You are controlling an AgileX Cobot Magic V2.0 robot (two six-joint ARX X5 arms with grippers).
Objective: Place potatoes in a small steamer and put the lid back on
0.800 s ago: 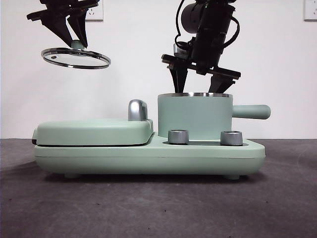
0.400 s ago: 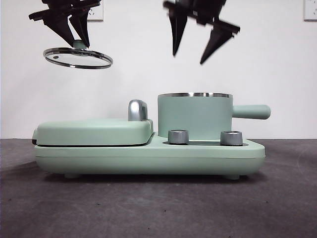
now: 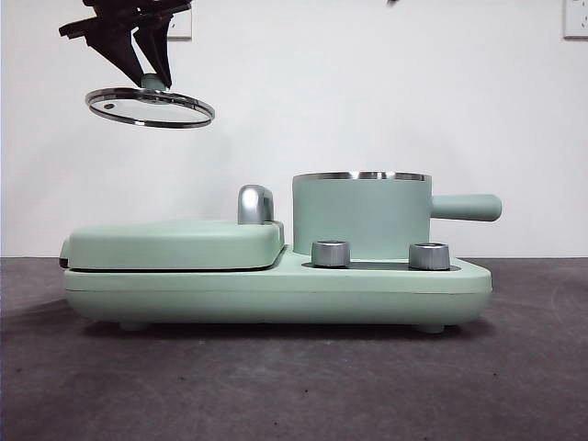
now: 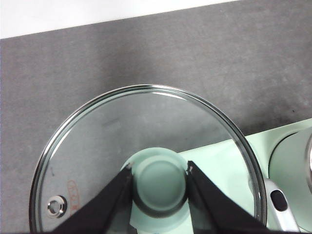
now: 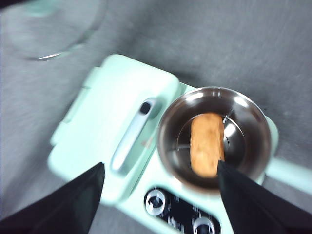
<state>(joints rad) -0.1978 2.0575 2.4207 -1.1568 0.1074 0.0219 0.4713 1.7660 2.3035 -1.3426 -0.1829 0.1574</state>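
Observation:
The orange-brown potato lies inside the small steamer, a mint-green pot with a steel rim and side handle. My left gripper is shut on the mint-green knob of the glass lid. It holds the lid high in the air above the flat grill cover, left of the pot. My right gripper is open and empty, high above the pot, out of the front view.
The pot stands on a mint-green cooker base with two steel dials. A flat grill cover with a steel handle takes up the base's left half. Dark grey mat lies around it.
My right gripper rose from the pot's rim up and out of the front view, open and empty. The left gripper with the lid drifted slightly right.

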